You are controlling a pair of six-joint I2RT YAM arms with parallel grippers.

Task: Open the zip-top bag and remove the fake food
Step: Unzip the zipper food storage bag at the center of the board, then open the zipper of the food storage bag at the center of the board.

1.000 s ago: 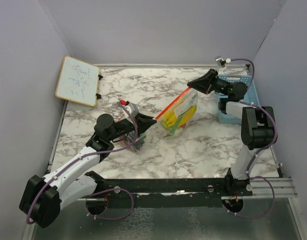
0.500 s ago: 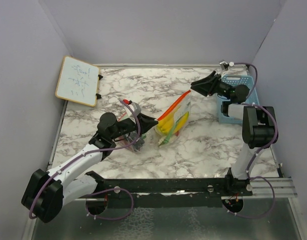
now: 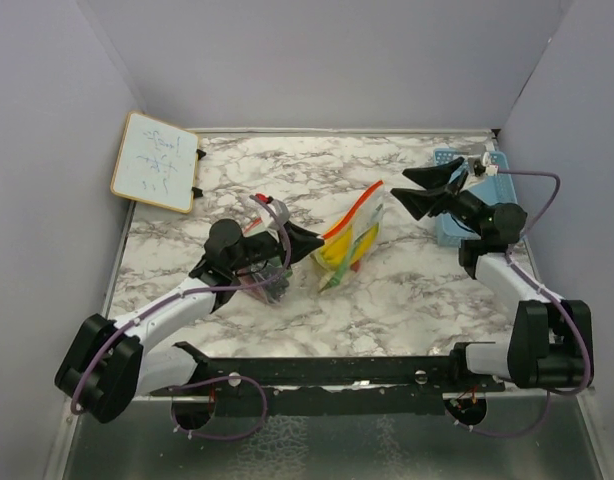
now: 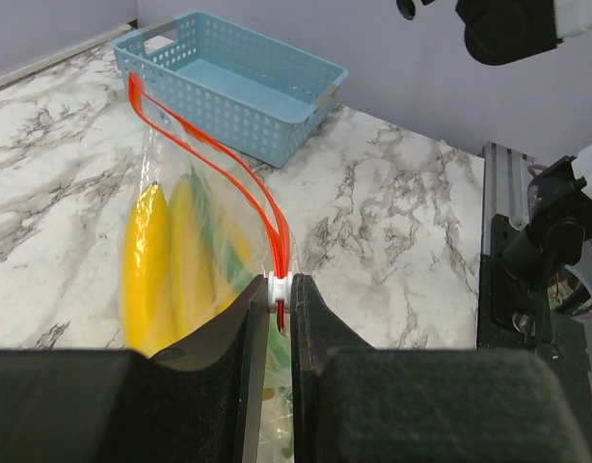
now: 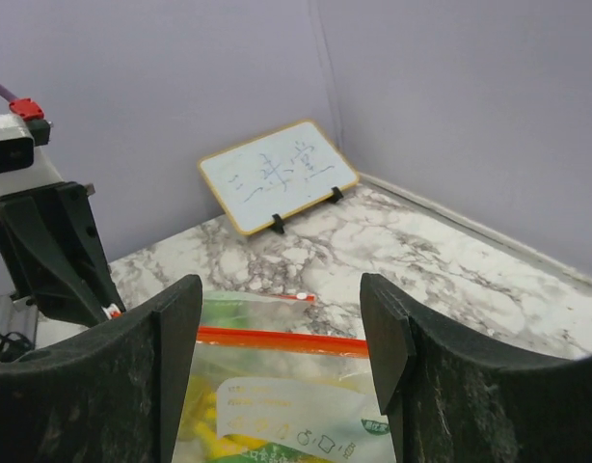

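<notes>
Item 1. Bag: clear zip-top with a red seal, mid-desk, bottom resting on the desk, top edge raised between the two arms. In the left wrist view the two red strips stand apart along most of their length.
Item 2. Fake food: inside the bag; yellow bananas with green pieces beside them.
Item 3. Left pincer: closed on the white slider at the bag's near end.
Item 4. Right pincer: jaws wide apart, just beside the bag's far top corner, gripping nothing.
Item 5. Basket: light blue, slotted, right edge of the desk.
Item 6. Whiteboard: far left corner, propped up.
</notes>
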